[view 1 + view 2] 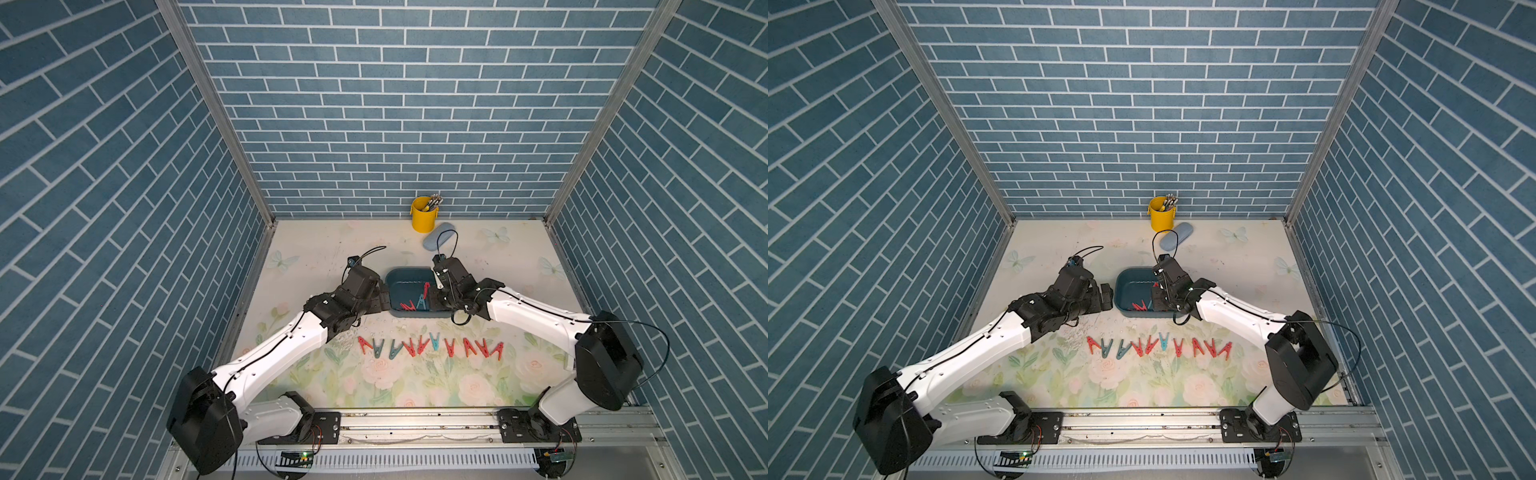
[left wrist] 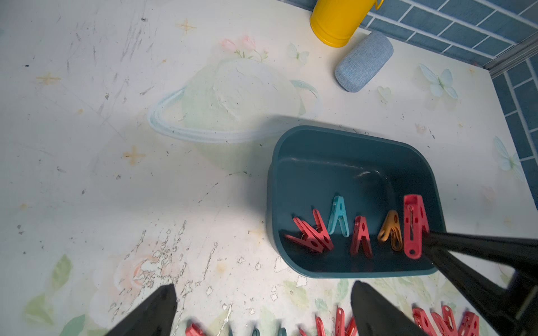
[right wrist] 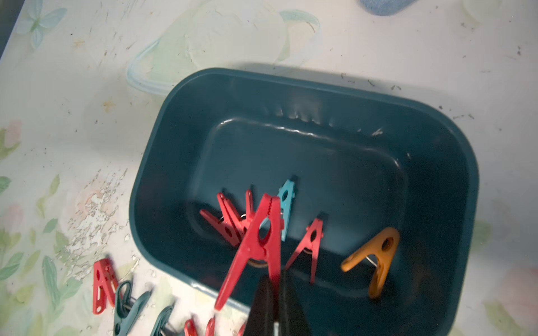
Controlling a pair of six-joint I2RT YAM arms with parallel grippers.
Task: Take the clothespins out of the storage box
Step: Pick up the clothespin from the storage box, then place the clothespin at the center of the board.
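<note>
Lift-out step; right claw [image 3: 276, 283] clamps a red clothespin [image 3: 257, 247] above the storage box [image 3: 151, 174]; left claw [image 2: 263, 288] gapes empty; next, lay it on the table [image 3: 87, 87].

Blue brick-pattern walls [image 1: 415, 104] enclose a worn floral tabletop [image 1: 478, 374], with aluminium corner posts [image 1: 224, 124] between the panels.

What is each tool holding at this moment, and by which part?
The right tool is shut on a red clothespin, pinching the end of one handle leg, with the clip's tip pointing away. The left tool is open and holds nothing.
</note>
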